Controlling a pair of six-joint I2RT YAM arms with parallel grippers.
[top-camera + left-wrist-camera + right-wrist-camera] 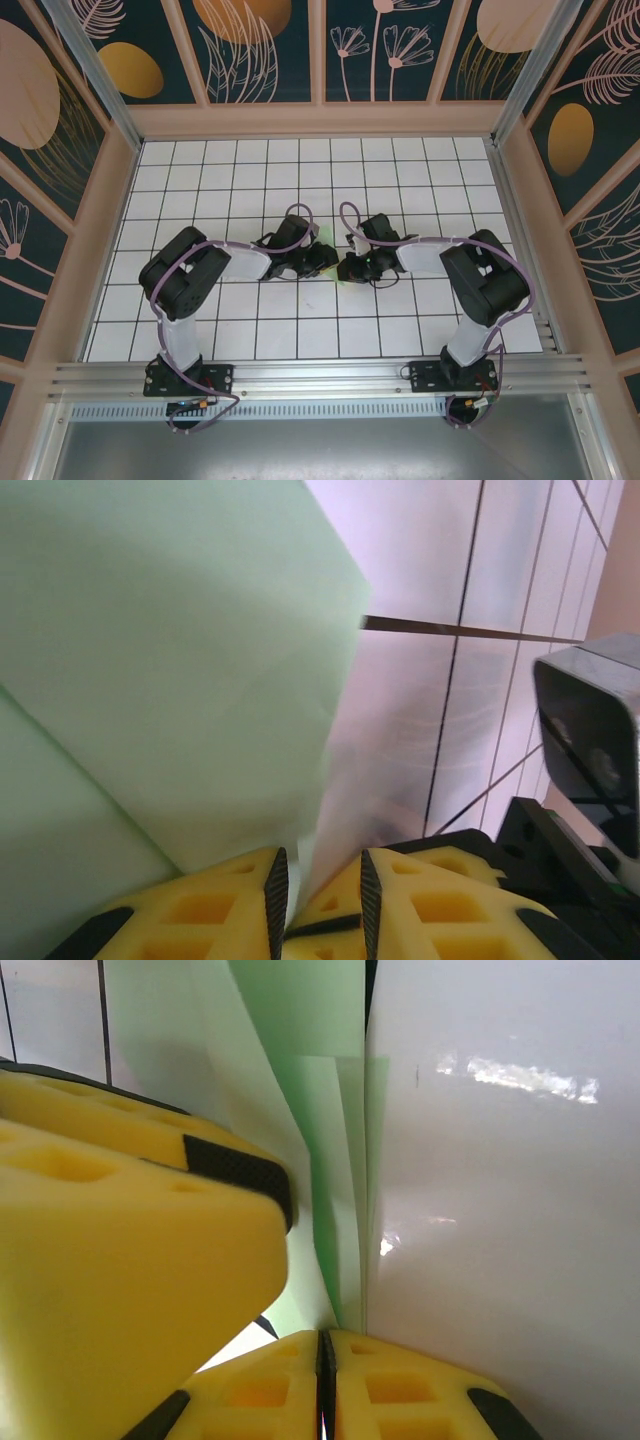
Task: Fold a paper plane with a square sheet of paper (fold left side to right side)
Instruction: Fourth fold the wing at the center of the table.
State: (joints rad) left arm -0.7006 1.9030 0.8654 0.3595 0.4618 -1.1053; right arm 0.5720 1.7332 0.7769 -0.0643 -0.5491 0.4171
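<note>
Folding looks partway: paper (330, 1160) shows layered creases, no plane shape yet. R pincer (325, 1360) clamps its edge; L pincer (323, 890) slack, jaws slightly apart.

We find the sheet of paper (180, 680) standing ahead of the left fingers (232, 900) and to their left, its lower corner dipping into the gap between them; open tabletop (500, 580) lies ahead to their right. The sheet's layers also run down between the right fingers (390, 1390), which pinch them, with the left fingers just beside, to their left.
</note>
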